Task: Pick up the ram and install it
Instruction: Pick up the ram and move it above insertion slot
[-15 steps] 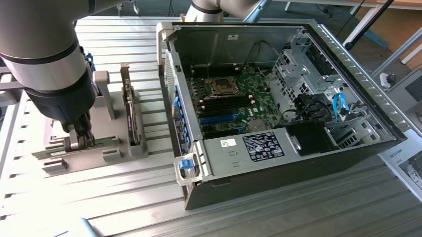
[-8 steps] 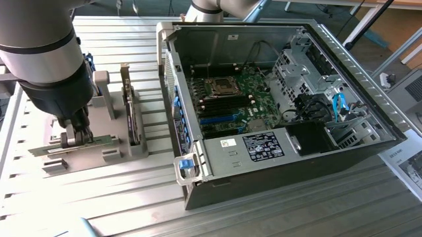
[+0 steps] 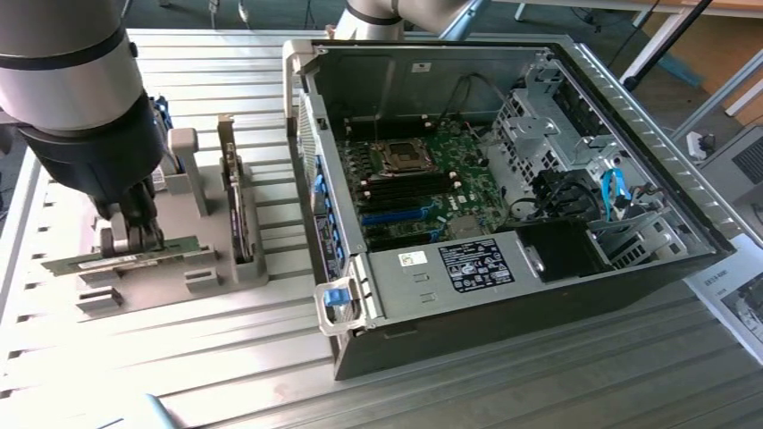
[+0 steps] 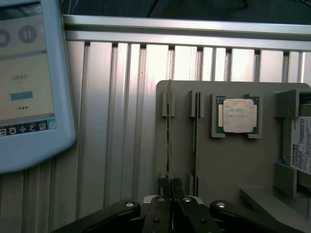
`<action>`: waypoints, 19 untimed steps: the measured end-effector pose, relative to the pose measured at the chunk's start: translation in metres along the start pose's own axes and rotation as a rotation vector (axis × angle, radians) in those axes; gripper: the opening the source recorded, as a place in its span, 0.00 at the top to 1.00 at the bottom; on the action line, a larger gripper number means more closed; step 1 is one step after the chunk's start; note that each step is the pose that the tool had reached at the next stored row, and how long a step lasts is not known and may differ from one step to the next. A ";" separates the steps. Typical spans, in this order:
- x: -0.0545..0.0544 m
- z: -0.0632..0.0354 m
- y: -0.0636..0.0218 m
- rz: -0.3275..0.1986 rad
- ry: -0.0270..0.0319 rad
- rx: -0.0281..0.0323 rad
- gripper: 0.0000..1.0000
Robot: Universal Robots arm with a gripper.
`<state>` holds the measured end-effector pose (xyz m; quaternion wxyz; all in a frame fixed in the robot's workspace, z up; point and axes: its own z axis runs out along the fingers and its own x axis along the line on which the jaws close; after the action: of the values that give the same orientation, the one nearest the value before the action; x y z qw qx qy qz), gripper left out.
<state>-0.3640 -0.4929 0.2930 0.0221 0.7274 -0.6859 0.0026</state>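
Observation:
The ram (image 3: pixel 89 262) is a thin green stick held on edge above its slot of the grey holder (image 3: pixel 191 286) at the exterior view's left. My gripper (image 3: pixel 134 243) holds it from above, about midway along its length. In the wrist view the ram (image 4: pixel 168 126) runs edge-on as a narrow line, and my gripper (image 4: pixel 169 184) is shut on it, the two dark fingertips pinching its sides. The ram has left the slot. A second thin stick (image 4: pixel 197 121) stands in the neighbouring slot.
An open computer case (image 3: pixel 632 116) lies at the exterior view's right, its motherboard (image 3: pixel 459 174) and dark memory slots (image 3: pixel 412 192) exposed. The holder also carries a silver processor chip (image 4: pixel 238 115) and a hard drive (image 4: pixel 301 145). A tablet (image 4: pixel 29 82) lies on the slatted table (image 3: pixel 238 357).

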 end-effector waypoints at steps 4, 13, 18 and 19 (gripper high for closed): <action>0.000 -0.0101 0.0000 0.001 -0.0001 0.0000 0.88; 0.001 -0.0304 0.0000 0.004 -0.0002 0.0000 0.88; 0.002 -0.0432 -0.0001 0.006 -0.0002 -0.0001 0.88; 0.002 -0.0462 -0.0001 0.006 -0.0003 -0.0001 0.88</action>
<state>-0.3626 -0.4929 0.3392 0.0220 0.7253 -0.6881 0.0025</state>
